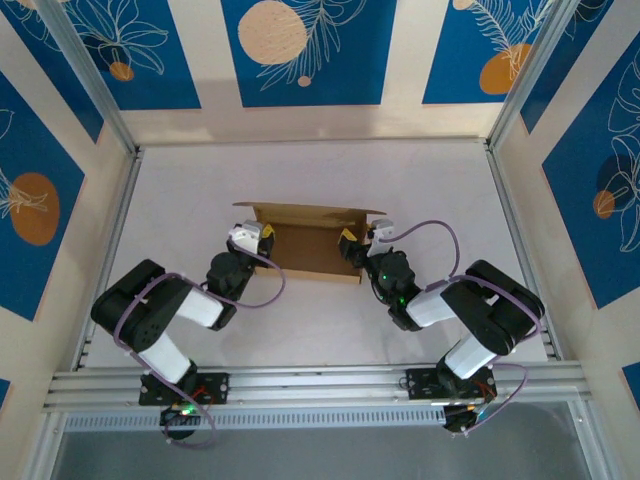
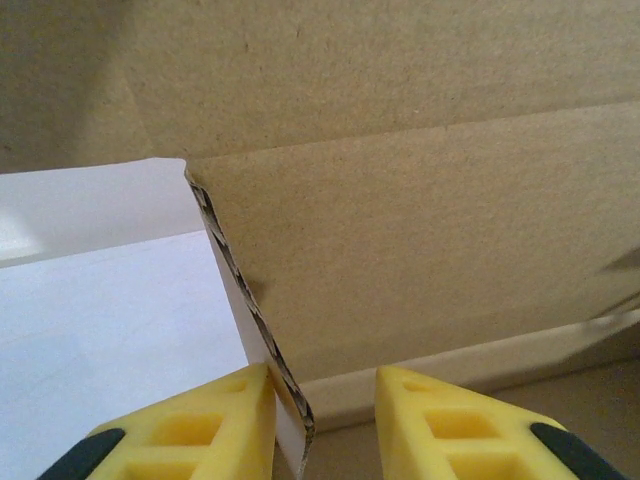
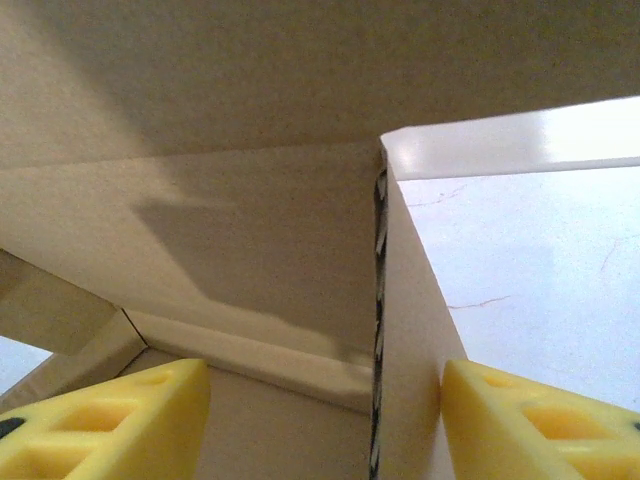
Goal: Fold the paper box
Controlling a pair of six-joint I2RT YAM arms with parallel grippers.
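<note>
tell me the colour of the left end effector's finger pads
Bright yellow; the finger pads show best in the left wrist view.

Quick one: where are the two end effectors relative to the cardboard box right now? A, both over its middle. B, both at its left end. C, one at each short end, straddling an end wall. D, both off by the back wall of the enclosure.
C: the left end effector sits at the left end of the box and the right end effector at its right end, and each wrist view shows an end wall standing between the jaws.
</note>
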